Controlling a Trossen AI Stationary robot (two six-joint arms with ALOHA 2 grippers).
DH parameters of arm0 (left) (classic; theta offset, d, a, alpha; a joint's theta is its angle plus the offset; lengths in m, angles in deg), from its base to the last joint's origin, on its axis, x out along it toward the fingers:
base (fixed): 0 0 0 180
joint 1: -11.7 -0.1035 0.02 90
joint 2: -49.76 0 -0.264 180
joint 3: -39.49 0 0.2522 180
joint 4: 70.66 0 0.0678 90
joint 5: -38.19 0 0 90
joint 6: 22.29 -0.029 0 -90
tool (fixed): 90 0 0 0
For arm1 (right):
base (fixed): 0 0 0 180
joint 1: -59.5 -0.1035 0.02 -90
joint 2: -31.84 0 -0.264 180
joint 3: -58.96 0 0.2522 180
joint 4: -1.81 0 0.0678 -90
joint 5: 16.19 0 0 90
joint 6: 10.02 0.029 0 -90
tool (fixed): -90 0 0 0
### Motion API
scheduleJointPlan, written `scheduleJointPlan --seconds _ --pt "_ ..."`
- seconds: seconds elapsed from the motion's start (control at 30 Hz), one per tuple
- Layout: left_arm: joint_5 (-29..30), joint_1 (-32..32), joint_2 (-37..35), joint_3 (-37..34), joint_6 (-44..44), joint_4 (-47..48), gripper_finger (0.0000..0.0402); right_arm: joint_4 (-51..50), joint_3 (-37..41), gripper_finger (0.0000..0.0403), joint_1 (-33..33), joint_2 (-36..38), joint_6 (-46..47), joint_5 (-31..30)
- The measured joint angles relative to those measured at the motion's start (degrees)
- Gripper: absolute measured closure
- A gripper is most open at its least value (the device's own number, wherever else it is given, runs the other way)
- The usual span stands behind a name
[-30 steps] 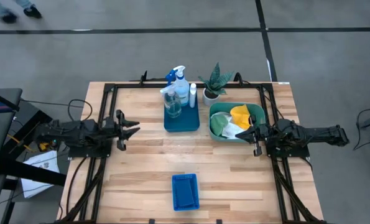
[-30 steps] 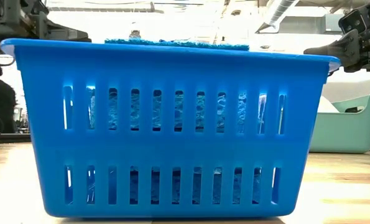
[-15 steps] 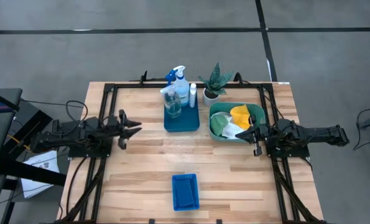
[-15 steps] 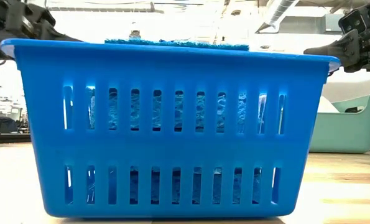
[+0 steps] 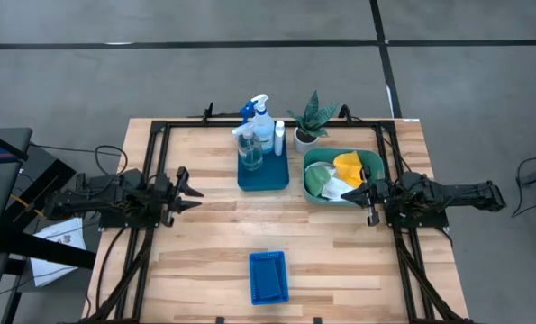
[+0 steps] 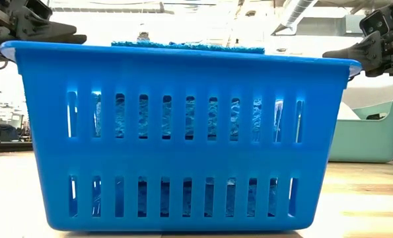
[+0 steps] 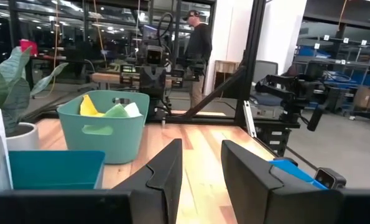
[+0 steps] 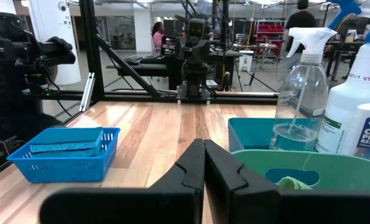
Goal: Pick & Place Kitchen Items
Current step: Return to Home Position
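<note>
My left arm has swung slightly toward the table's near edge; the right has not shifted. The left gripper [image 5: 188, 187] hangs empty over the left side, fingers apart. The right gripper [image 5: 359, 192] sits with fingers together just beside the teal plastic tub [image 5: 310, 160]. I judge the sorting done and this the homing step: next, simply tuck both arms back. The flat blue square sponge [image 8: 66, 140] lies tilted inside the slotted blue plastic basket [image 5: 253, 277], whose long axis runs from near edge to far.
</note>
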Motion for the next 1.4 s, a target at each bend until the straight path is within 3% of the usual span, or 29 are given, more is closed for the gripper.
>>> scheduleJointPlan --seconds 0.37,1.4 --pt "-0.1 1.0 0.7 0.0 0.0 -0.1 0.0293 0.0 0.0 0.0403 0.0 0.0 0.0 0.0" --pt "-0.1 1.0 12.3 0.0 0.0 -0.1 0.0293 0.0 0.0 0.0403 0.0 0.0 0.0 0.0"
